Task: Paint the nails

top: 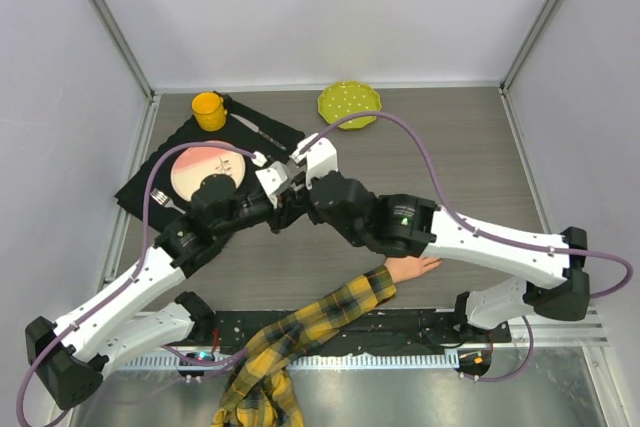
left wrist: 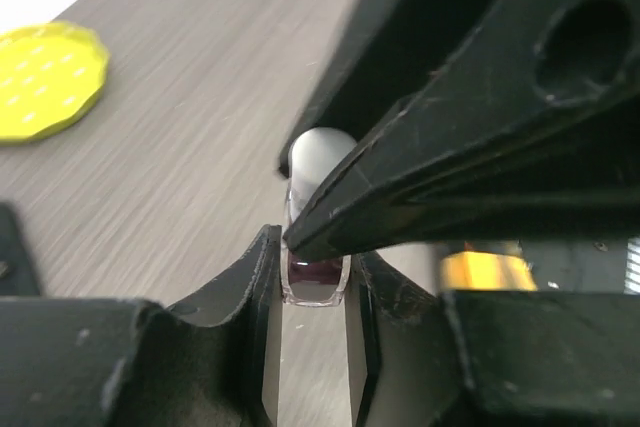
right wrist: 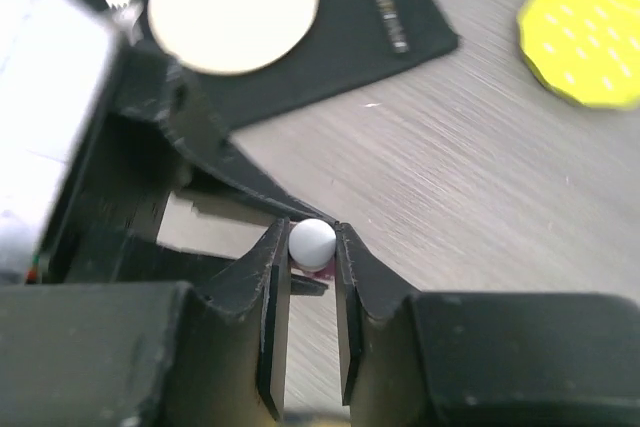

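Though barely parted, left jaws tight on the polish bottle [left wrist: 316, 285], right jaws pinching its white cap [right wrist: 312, 239].

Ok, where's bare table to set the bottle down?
Widest bare table lies far right, between the yellow plate and the right arm. A smaller patch sits between the left arm and the plaid sleeve. The black mat is crowded with cup and pink plate.
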Tool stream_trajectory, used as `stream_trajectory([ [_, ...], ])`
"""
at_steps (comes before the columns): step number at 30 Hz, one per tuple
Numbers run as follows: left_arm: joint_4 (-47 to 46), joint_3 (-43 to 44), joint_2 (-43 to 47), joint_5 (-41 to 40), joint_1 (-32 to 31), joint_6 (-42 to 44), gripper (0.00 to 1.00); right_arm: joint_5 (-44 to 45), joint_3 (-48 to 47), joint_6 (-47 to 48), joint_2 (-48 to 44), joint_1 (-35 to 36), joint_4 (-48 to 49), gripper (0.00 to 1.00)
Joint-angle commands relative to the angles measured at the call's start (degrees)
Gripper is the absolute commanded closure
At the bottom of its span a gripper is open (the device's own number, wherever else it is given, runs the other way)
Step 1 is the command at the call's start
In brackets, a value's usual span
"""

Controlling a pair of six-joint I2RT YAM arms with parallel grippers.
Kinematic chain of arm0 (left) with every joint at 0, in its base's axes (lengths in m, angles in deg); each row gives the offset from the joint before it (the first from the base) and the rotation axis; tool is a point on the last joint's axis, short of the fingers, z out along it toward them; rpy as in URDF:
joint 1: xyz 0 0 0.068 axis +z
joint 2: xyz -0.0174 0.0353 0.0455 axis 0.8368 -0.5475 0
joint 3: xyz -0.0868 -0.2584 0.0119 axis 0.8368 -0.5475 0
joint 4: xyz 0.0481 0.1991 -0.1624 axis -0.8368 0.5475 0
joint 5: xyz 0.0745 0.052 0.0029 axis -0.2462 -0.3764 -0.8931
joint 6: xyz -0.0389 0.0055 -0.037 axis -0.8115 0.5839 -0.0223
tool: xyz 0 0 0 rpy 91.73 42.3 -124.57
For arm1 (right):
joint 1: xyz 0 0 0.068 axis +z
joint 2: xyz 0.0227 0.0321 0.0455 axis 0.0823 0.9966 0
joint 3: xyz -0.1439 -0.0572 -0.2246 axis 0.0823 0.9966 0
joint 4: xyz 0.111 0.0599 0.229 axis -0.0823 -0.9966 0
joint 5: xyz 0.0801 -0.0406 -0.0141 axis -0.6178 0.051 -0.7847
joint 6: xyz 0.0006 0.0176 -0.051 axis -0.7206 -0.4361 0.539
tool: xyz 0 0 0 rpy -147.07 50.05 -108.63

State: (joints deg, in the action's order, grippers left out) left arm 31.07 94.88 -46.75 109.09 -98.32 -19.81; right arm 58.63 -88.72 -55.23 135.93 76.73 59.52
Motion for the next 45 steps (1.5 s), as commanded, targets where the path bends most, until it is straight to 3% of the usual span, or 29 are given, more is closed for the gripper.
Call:
stream_trajectory([
  [1,-9.83,1.04,0.65,-11.83,0.65,1.82,1.00,15.62,-0.38,-14.21,4.55,5.78,0.19,0.99],
  [6,-9.92,0.15,1.70,-6.12,0.65,0.68,1.00,10.78,0.06,-13.25,3.94,4.55,2.84,0.97],
  [10,-10.10,-0.81,2.93,-3.66,0.65,0.32,1.00,7.44,1.46,-12.10,1.66,3.93,4.24,0.67],
  [18,-7.81,-0.02,2.41,-1.81,0.74,1.20,1.00,-1.50,6.82,-2.27,-8.97,2.79,4.25,0.60],
  [23,-6.85,0.68,1.71,1.17,0.65,1.12,1.00,-9.68,8.94,1.17,-16.09,-0.89,1.79,0.44],
  [24,-6.67,0.94,1.71,4.05,0.65,1.20,1.00,-14.75,8.85,1.87,-16.71,-2.30,0.91,0.39],
  [31,-6.32,2.52,-0.93,23.30,0.65,-0.73,1.00,-40.51,3.32,5.28,-15.05,-13.47,-4.01,0.34],
  [39,-4.21,4.55,-3.66,27.37,0.65,-2.40,1.00,-47.58,-0.38,9.08,-11.97,-15.23,-7.71,0.35],
  [44,-4.30,4.28,-3.30,27.20,0.65,-2.31,1.00,-47.76,-1.43,10.66,-10.74,-15.67,-9.03,0.57],
  [45,-4.21,4.28,-3.30,27.20,0.65,-2.31,1.00,-47.76,-1.43,10.92,-10.57,-15.76,-9.03,0.58],
])
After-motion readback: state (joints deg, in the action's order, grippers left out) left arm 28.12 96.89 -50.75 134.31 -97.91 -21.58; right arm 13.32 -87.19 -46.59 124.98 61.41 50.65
